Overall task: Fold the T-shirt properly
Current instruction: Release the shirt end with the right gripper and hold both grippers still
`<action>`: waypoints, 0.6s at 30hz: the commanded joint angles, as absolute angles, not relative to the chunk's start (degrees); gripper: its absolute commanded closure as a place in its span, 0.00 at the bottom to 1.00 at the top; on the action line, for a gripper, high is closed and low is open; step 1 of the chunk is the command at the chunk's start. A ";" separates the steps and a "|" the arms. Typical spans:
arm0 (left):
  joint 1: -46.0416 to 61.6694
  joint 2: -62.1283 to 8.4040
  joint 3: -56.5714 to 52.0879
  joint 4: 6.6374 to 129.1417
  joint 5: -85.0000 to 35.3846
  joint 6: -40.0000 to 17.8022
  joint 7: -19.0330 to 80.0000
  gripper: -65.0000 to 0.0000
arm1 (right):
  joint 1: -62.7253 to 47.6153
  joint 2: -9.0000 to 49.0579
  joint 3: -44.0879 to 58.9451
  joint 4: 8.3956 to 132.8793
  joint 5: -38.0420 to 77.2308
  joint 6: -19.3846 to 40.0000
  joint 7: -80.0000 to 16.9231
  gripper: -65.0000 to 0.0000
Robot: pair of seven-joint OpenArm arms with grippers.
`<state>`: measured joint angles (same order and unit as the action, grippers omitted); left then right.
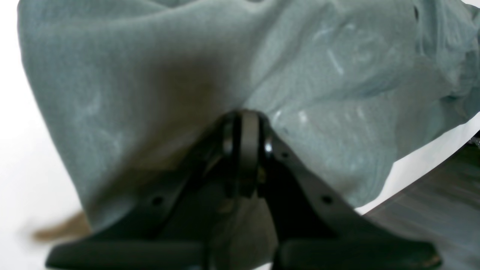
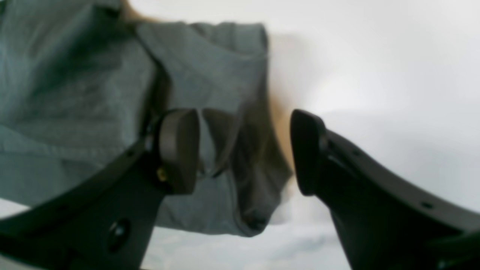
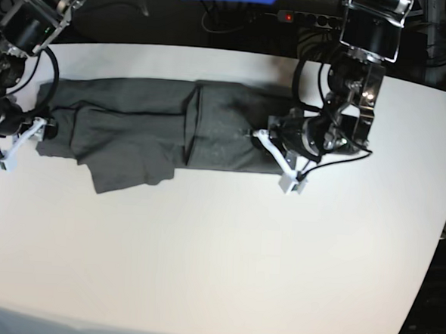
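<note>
- The near half of the white worktop [image 3: 224, 273] is bare; everything is happening along the far side.
- The T-shirt [image 3: 149, 136] lies there as a long dark grey band running left to right, already doubled lengthwise, with a loose flap drooping toward us left of centre and a fold ridge near the middle.
- It looks light, limp and soft: it creases wherever it is touched, so I judge it will sag and drag rather than hold a shape, and needs lifting by an edge or corner at both ends together.
- At the band's right end the left gripper [image 1: 245, 140] has its jaws pressed together with cloth bunched at the tips, so it appears clamped on that end.
- At the left end the right gripper [image 2: 243, 152] stands with jaws apart, one pad [image 2: 179, 150] hovering over the fabric and the corner between them, nothing pinched yet.
- That left corner, layers together, looks the sensible place to take hold.
</note>
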<state>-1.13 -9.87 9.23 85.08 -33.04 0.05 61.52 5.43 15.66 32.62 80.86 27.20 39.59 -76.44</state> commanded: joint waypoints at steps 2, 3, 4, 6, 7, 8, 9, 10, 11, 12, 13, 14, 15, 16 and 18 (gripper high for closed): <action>-1.01 -10.51 9.10 85.14 -30.20 1.27 63.34 0.96 | 6.11 16.92 32.04 81.63 27.74 40.00 -75.65 0.40; -1.01 -10.51 9.10 85.14 -30.20 1.27 63.34 0.96 | 6.02 16.92 31.78 81.63 27.74 40.00 -75.21 0.40; -1.01 -10.51 9.10 85.14 -30.20 1.27 63.34 0.96 | 6.02 16.92 31.69 81.54 27.74 40.00 -74.95 0.40; -1.01 -10.51 9.10 85.14 -30.20 1.27 63.34 0.96 | 5.85 16.92 31.52 80.57 27.74 40.00 -74.42 0.40; -1.01 -10.51 9.10 85.14 -30.20 1.36 63.34 0.96 | 5.85 16.92 31.52 79.43 27.74 40.00 -73.89 0.40; -1.01 -10.51 9.10 85.14 -30.20 1.36 63.34 0.96 | 5.93 17.01 31.52 78.11 27.74 40.00 -73.27 0.40; -1.01 -10.51 9.10 85.14 -30.20 1.36 63.34 0.96 | 5.93 17.19 31.52 77.14 27.74 40.00 -72.57 0.40; -1.01 -10.51 9.10 85.14 -30.20 1.36 63.34 0.96 | 5.85 17.63 31.52 76.26 27.74 40.00 -71.96 0.40; -1.01 -10.51 9.10 85.14 -30.20 1.36 63.34 0.96 | 5.76 17.71 31.52 75.65 27.74 40.00 -71.52 0.40; -1.01 -10.51 9.10 85.14 -30.20 1.36 63.34 0.96 | 5.76 17.71 31.52 75.12 27.74 40.00 -71.08 0.40; -1.01 -10.51 9.10 85.14 -30.20 1.36 63.34 0.96 | 5.76 17.89 31.52 74.59 27.74 40.00 -70.73 0.40; -1.01 -10.51 9.10 85.14 -30.20 1.36 63.34 0.96 | 5.67 18.07 31.52 74.15 27.74 40.00 -70.46 0.40; -1.01 -10.51 9.10 85.14 -30.20 1.36 63.34 0.96 | 5.67 18.07 31.43 73.80 27.74 40.00 -70.46 0.40; -1.01 -10.51 9.10 85.14 -30.20 1.36 63.34 0.96 | 5.67 18.07 31.43 73.71 27.74 40.00 -70.20 0.40; -1.01 -10.51 9.10 85.14 -30.20 1.36 63.34 0.96 | 5.67 18.07 31.43 73.54 27.74 40.00 -70.20 0.40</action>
<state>-1.10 -9.87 9.19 85.12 -33.04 0.25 61.52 5.06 17.19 31.38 73.23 27.86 39.64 -69.78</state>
